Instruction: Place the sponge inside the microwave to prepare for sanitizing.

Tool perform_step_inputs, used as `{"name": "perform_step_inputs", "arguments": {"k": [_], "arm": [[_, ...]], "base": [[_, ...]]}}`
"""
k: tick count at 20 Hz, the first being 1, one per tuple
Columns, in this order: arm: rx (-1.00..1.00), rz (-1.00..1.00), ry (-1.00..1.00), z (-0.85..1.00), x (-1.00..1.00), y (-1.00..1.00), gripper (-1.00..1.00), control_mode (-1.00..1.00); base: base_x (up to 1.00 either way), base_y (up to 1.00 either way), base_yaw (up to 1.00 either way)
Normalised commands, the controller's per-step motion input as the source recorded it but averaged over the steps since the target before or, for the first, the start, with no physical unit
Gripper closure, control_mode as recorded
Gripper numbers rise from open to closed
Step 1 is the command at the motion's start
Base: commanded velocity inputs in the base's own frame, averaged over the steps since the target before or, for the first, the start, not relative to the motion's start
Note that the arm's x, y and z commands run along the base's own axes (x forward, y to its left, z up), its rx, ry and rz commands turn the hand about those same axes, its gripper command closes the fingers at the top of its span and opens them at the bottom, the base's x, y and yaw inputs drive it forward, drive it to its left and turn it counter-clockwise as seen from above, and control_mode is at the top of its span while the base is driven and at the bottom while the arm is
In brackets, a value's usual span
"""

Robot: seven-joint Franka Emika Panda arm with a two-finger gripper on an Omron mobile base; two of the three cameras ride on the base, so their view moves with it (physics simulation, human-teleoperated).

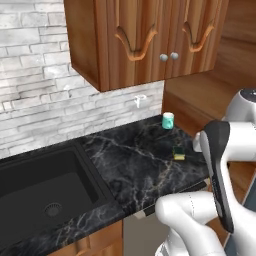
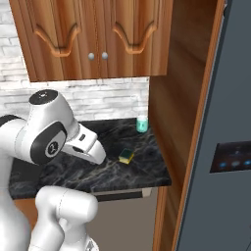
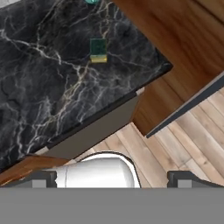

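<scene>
Glossy white rounded arm (image 2: 49, 132) links; dark joint bands; a round dark cap marked "2".

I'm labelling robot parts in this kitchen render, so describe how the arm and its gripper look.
The arm is built of glossy white rounded shells with dark grey to black joint sections; one round black joint cap bears a small white circular marking. In the left base view a long black strip runs down one white link. No loose cables show. The gripper shows two small dark grey, blocky finger tips.

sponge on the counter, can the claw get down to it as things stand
Probably yes: the sponge lies alone on the black counter, the teal cup stands apart behind it, and nothing covers it.
</scene>
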Motion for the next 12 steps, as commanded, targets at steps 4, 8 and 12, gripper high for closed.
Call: {"name": "perform_step_inputs", "arguments": {"k": [4,8,12], "arm": [[0.0,0.0,0.0,-0.37,0.66,0.0,-1.0,-1.0],[0.0,0.0,0.0,-0.36,0.75,0.0,-1.0,-1.0],[0.0,0.0,0.0,-0.31,0.79,-0.01,-1.0,-1.0]], "base": [[0.0,0.0,0.0],[0.0,0.0,0.0],[0.0,0.0,0.0]]}}
